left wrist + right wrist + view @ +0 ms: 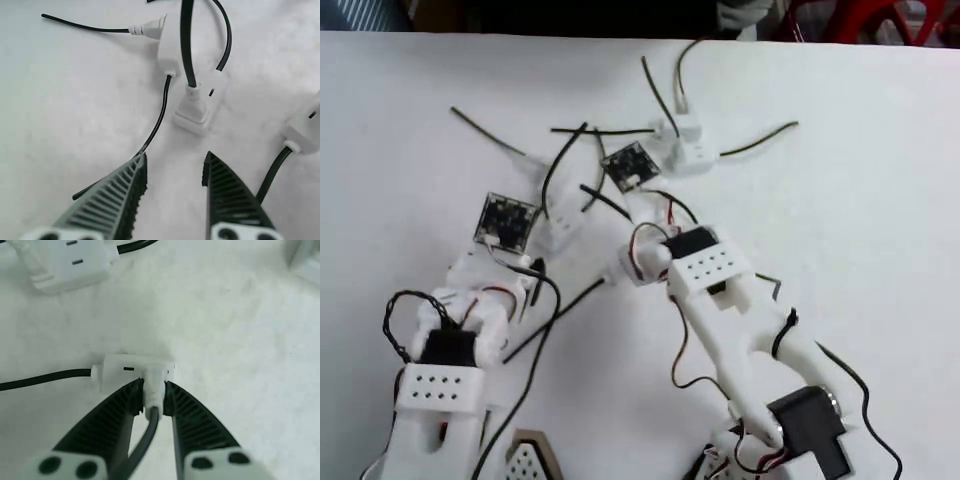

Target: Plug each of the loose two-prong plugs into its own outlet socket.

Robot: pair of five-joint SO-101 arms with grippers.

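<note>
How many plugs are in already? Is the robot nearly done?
The first plug looks seated in its socket block. The right gripper is pinching a second plug against another socket. A spare socket block with bare slots is left, and the left gripper is open, holding nothing, so probably not nearly done.

White table (880, 220), matte top. Lying on it are white socket blocks on short black cords, scattered from the middle to the far side. Socket cluster (686, 142) sits at far centre. One stray cord (485, 132) runs far left, another cord (760, 141) far right. Close up, one socket block (169, 47) has a white plug (150, 29) against its side.
</note>
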